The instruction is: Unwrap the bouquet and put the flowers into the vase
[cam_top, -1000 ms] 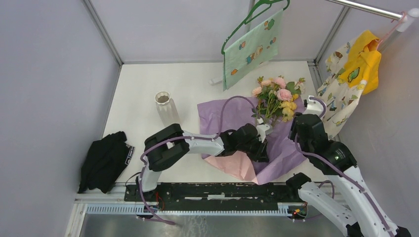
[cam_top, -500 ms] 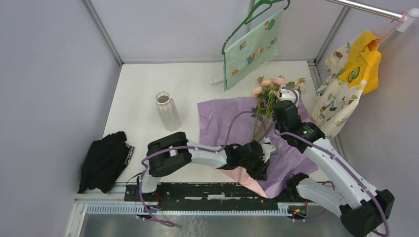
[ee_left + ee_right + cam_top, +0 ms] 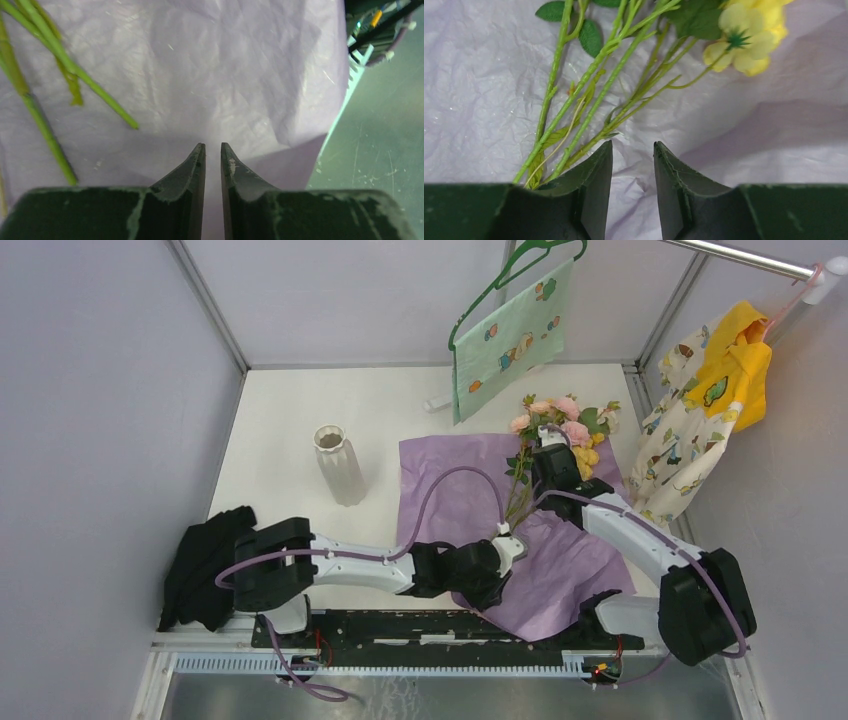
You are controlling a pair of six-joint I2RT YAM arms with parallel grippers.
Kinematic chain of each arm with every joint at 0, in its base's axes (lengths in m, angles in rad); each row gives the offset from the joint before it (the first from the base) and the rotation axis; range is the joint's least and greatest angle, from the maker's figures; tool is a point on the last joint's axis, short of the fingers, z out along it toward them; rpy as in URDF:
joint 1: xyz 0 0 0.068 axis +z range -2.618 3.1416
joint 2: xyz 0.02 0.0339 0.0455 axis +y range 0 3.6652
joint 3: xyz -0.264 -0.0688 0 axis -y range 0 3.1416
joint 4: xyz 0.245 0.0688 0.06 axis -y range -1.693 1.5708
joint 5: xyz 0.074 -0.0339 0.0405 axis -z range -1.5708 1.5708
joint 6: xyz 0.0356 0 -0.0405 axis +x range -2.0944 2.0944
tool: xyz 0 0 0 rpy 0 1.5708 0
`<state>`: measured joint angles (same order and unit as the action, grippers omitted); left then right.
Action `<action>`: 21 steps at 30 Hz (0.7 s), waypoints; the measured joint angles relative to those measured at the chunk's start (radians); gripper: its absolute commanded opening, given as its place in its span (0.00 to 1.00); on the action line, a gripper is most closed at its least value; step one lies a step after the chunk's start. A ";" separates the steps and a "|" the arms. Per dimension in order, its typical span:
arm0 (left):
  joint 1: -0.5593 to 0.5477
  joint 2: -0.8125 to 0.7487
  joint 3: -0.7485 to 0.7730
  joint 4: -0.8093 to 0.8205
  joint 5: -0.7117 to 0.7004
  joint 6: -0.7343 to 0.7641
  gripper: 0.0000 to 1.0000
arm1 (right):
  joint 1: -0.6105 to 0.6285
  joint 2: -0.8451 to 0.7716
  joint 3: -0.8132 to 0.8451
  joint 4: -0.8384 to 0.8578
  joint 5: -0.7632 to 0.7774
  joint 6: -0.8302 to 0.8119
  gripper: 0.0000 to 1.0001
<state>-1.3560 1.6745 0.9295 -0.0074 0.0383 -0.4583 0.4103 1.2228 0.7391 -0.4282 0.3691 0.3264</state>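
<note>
Flowers (image 3: 562, 428), pink and yellow roses on green stems, lie bare on the purple wrapping paper (image 3: 450, 490) I've just pulled flat, so unwrapping looks done. Left pincer (image 3: 213, 150): narrowly parted, empty. Right pincer (image 3: 633, 147), half open, has arrived beside the stems, gripping nothing.

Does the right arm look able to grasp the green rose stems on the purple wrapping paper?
Likely yes: the right gripper sits open just beside the green rose stems, nothing between.

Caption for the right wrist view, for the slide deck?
Right pincer open and empty over purple wrapping paper, green flower stems beside its left finger, yellow rose beyond.
</note>
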 measured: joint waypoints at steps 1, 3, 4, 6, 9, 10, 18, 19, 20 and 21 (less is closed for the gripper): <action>-0.016 -0.006 0.000 -0.014 -0.014 -0.003 0.24 | 0.000 0.022 -0.010 0.021 -0.015 -0.003 0.40; -0.044 -0.014 0.000 -0.041 -0.035 -0.013 0.23 | 0.000 0.057 -0.036 0.056 -0.045 -0.007 0.40; -0.056 -0.016 0.000 -0.058 -0.043 -0.021 0.23 | 0.000 0.070 -0.052 0.069 -0.059 -0.009 0.40; -0.078 -0.019 0.000 -0.098 -0.064 -0.033 0.23 | 0.000 0.085 -0.087 0.087 -0.080 -0.011 0.40; -0.110 -0.050 -0.026 -0.152 -0.091 -0.069 0.23 | 0.000 0.088 -0.133 0.102 -0.103 -0.011 0.40; -0.121 -0.074 -0.045 -0.167 -0.098 -0.082 0.23 | 0.000 0.088 -0.145 0.112 -0.109 -0.011 0.40; -0.164 -0.259 -0.205 -0.228 -0.120 -0.216 0.26 | -0.005 0.129 -0.169 0.232 -0.134 -0.010 0.41; -0.164 -0.255 -0.213 -0.239 -0.127 -0.234 0.26 | -0.008 0.140 -0.166 0.248 -0.138 -0.010 0.41; -0.164 -0.248 -0.219 -0.254 -0.134 -0.252 0.26 | -0.014 0.152 -0.161 0.263 -0.142 -0.010 0.41; -0.164 -0.238 -0.225 -0.261 -0.140 -0.268 0.26 | -0.020 0.163 -0.155 0.274 -0.146 -0.010 0.41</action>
<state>-1.5204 1.4368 0.7048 -0.2687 -0.1013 -0.7261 0.3904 1.3857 0.5842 -0.1539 0.2230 0.3168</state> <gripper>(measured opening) 0.255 0.407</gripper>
